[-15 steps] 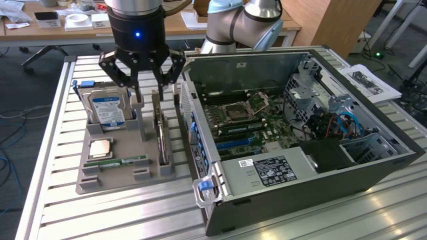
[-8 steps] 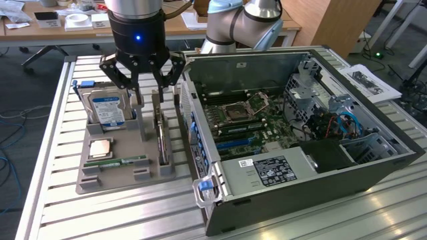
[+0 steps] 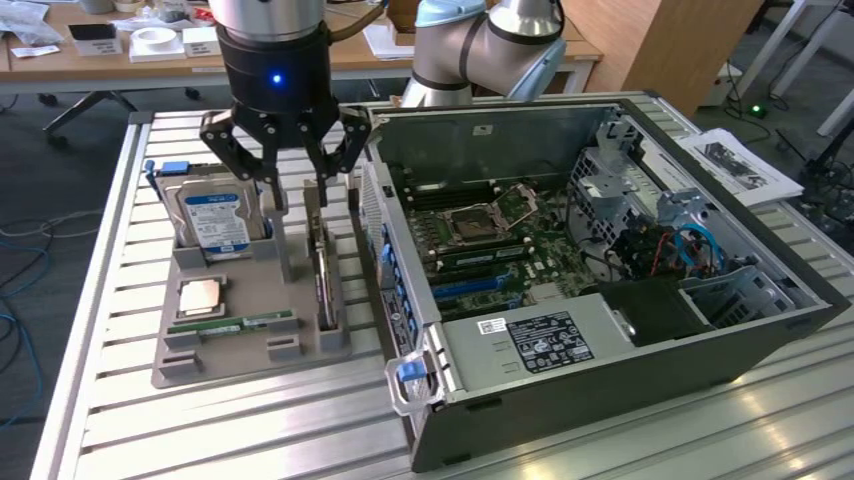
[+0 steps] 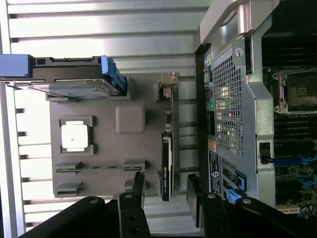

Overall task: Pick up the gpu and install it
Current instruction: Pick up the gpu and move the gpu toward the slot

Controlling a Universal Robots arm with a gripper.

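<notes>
The gpu (image 3: 324, 272) is a thin dark card standing edge-on in a slot along the side of the grey tray (image 3: 254, 350) nearest the computer. In the wrist view the gpu (image 4: 167, 148) runs as a slim dark strip with its silver bracket at the far end. My gripper (image 3: 296, 192) hangs open over the card's nearer part, a little above it. In the wrist view the gripper (image 4: 166, 191) has one black finger on each side of the card's near end, with nothing held.
The tray (image 4: 148, 104) also holds a silver hard drive (image 3: 214, 215) with a blue-white label, a square processor (image 3: 200, 295) and a green memory stick (image 3: 234, 325). The open computer case (image 3: 601, 260) lies close beside the tray, its motherboard (image 3: 494, 240) exposed. Everything rests on a slatted metal table (image 3: 200, 430).
</notes>
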